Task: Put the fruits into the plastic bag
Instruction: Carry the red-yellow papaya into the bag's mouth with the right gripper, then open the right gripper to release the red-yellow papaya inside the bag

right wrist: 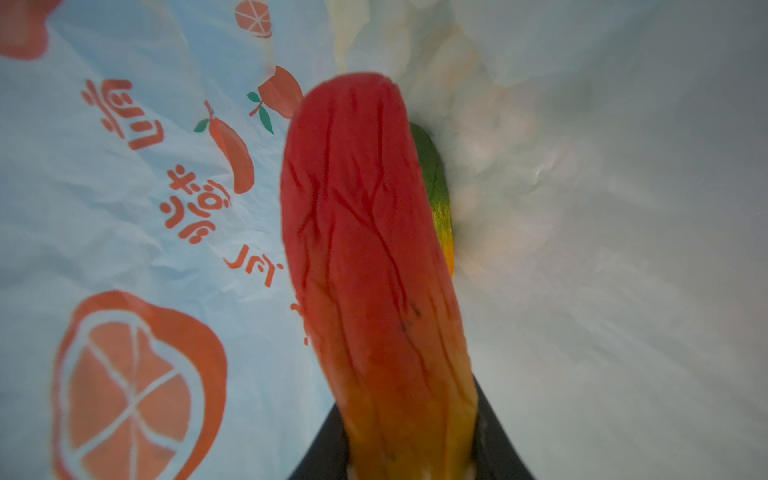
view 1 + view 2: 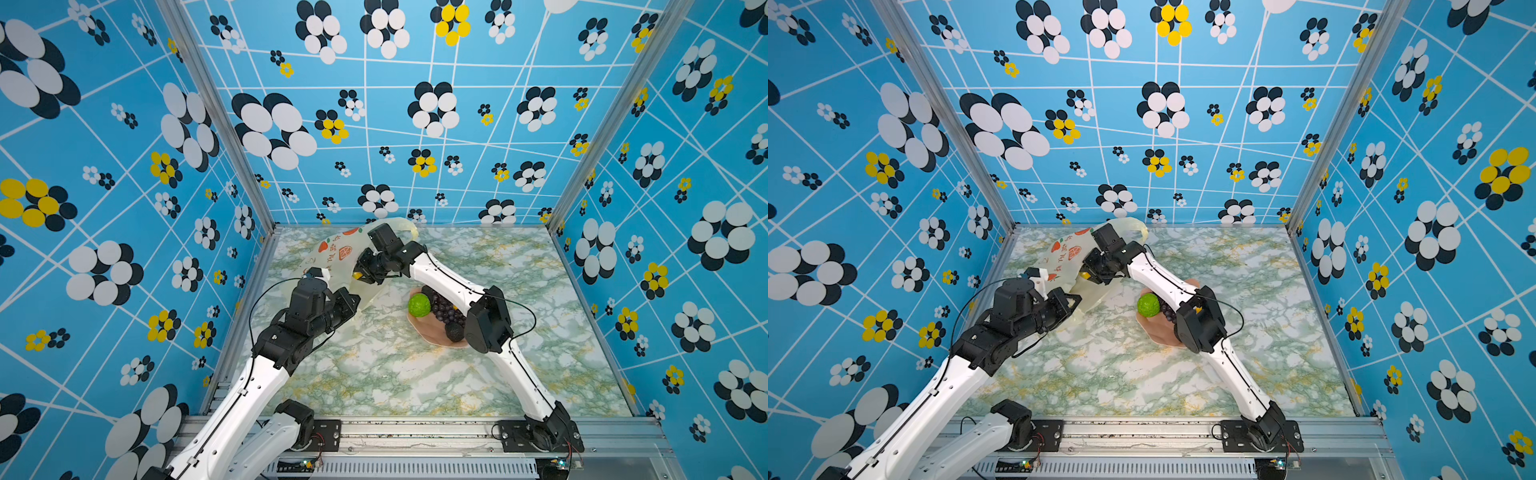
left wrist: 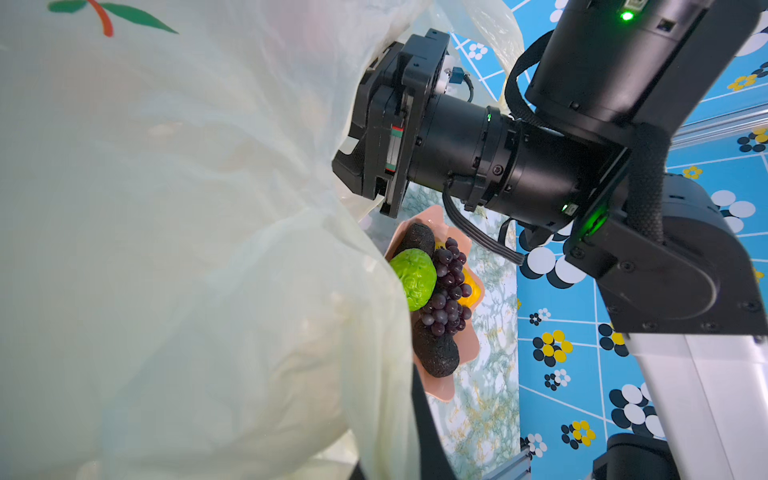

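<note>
Closest to the right wrist lens, a long red-and-yellow toy fruit is seen gripped at its yellow end by the right end effector. The jaws are clamped narrowly around it, and only dark slivers of the end effector are shown on either side. The fruit is pictured inside a thin translucent pale-yellow plastic bag printed with orange fruit slices and orange writing. A green-orange toy mango is glimpsed just behind the fruit, deeper in the bag.

In both top views the bag is shown toward ten o'clock of the green-veined marble-pattern worktop, and at ten o'clock from a pink scalloped bowl. Its mouth is turned toward four o'clock, and the right end effector is reached into it. The left end effector is closed fully on the bag's edge at about seven o'clock of the bag. The film is held raised there and fills most of the left wrist view.

Gathered in the bowl are a bumpy green toy lime at the ten o'clock rim and a dark purple grape bunch touching it at three o'clock. Two dark bumpy ovals are placed one at each end of the bunch, and a yellow piece is tucked beside the grapes. The bowl is partly covered by the right forearm.
</note>
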Available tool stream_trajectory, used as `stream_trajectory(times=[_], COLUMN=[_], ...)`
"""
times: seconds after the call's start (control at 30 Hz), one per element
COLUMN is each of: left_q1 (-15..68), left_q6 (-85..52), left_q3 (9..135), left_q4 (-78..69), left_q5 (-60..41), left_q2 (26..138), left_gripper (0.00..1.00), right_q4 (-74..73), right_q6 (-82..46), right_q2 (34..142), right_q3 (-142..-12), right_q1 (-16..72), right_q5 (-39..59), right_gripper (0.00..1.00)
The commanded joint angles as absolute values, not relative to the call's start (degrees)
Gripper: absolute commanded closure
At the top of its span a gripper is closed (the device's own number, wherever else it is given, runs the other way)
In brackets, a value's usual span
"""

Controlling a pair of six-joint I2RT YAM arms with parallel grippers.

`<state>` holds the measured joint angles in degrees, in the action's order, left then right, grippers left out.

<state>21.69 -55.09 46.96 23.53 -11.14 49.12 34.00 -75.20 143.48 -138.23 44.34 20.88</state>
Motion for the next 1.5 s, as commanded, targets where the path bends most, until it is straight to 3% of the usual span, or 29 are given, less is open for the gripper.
stream_trajectory(times=[0.0, 0.7, 1.0, 1.47], left_q1=[21.0, 21.0, 20.9, 20.9], left_q6=[-56.1, -56.5, -56.8, -58.9], left_q3=[46.3, 46.2, 45.9, 43.6], left_q4=[23.0, 24.6, 24.4, 22.3], left_q5=[-11.7, -11.7, -11.5, -10.8], left_q2=[47.9, 47.1, 47.1, 46.5], left_gripper=[1.0, 1.0, 1.0, 1.0], right_q4=[34.9, 34.1, 33.8, 38.1], right_q6=[-72.4, -70.2, -69.9, -64.7], right_q2=[144.9, 151.0, 151.1, 147.1], right_q3=[-137.8, -142.9, -143.1, -143.5], right_q1=[44.2, 44.4, 44.4, 44.1], right_q5=[20.4, 23.6, 24.3, 22.7], right_gripper=[0.78, 0.57, 0.39, 0.38])
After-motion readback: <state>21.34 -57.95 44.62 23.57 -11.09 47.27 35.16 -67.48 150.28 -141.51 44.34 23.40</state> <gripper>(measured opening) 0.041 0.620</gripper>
